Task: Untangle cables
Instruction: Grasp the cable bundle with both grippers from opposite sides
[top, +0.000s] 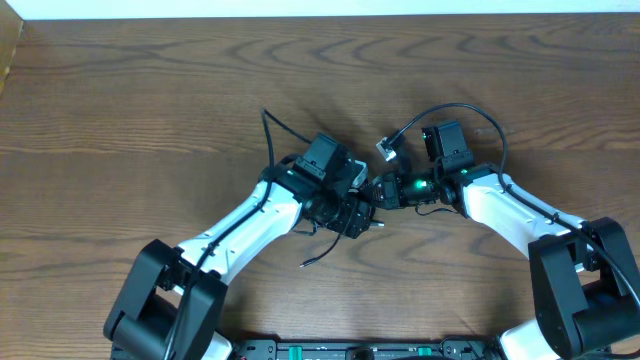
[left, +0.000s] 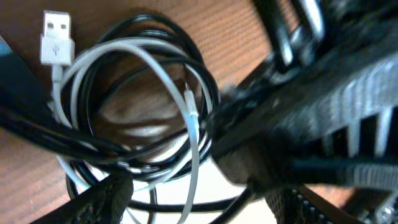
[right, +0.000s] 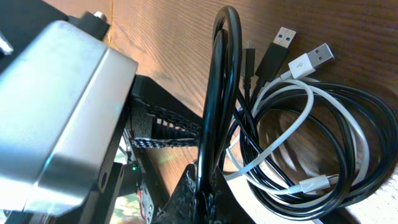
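The cables (right: 311, 143) hang in a loose coil of black and white cords from my right gripper, above the wooden table. A white USB plug (right: 317, 57) and a black plug (right: 277, 50) stick out at the top. My right gripper (right: 205, 193) is shut on a black cable strand (right: 214, 93) that runs up from the jaws. In the left wrist view the coil (left: 143, 93) with its white plug (left: 57, 34) lies just ahead of my left gripper (left: 199, 202), which is open with black and white strands crossing the gap. From overhead both grippers meet over the bundle, left gripper (top: 358, 205), right gripper (top: 383, 190), hiding most of it.
A black cord loop (top: 470, 110) arcs out behind the right wrist, with the right wrist camera at its end. One loose black cord end (top: 312, 260) trails toward the front. The table's left edge (top: 8, 60) lies far off.
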